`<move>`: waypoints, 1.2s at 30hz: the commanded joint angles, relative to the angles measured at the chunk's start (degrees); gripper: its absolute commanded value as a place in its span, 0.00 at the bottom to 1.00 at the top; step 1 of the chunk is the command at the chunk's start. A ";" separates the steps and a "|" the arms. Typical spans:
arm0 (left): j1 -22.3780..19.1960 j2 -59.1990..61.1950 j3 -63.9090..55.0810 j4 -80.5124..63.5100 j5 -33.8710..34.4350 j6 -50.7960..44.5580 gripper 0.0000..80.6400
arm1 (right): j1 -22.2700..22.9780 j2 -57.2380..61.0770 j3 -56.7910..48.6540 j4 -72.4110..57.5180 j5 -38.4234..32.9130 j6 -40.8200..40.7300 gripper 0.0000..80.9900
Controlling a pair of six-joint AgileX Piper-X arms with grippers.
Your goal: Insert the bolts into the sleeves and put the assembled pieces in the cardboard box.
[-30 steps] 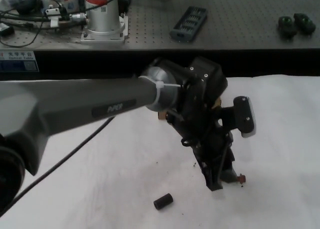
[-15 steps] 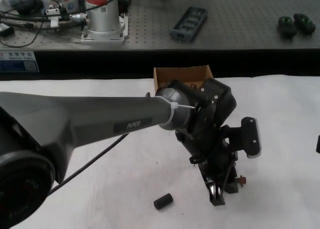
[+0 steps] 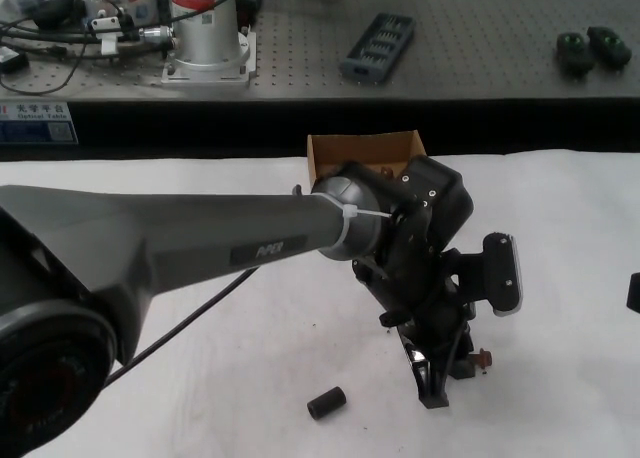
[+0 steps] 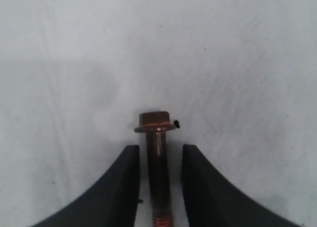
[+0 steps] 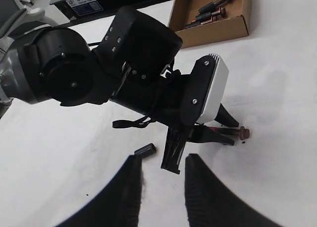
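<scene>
Partway thru: a few assembled pcs can be seen in the cardboard box (image 5: 213, 31) at the desk's far edge, but one bolt (image 4: 156, 157) and one sleeve (image 3: 326, 403) are lying loose near the near edge, not yet joined. The bolt is straddled by the left gripper (image 4: 159, 150). Jaws are slightly open w/ small gaps either side, head poking past the tips, nothing clamped afaict. The right gripper (image 5: 163, 158) is open, empty.

Bright even light throws soft shadows on the cloth (image 3: 570, 308).

Left gripper (image 3: 449, 379) shifted, perhaps downward; cardboard box (image 3: 360, 149) uncovered
</scene>
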 commanded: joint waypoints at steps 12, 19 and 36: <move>-1.16 1.14 -3.20 3.05 -7.61 -1.61 0.13 | -0.23 -0.39 -0.74 -0.08 -0.66 0.08 0.29; -1.16 0.88 -6.71 5.09 -10.50 -1.75 0.08 | -0.23 -0.39 -0.74 -0.08 -0.66 0.08 0.29; 12.22 -8.84 -6.70 -10.84 6.16 -44.75 0.08 | -0.23 -0.01 0.05 3.79 1.15 -2.05 0.29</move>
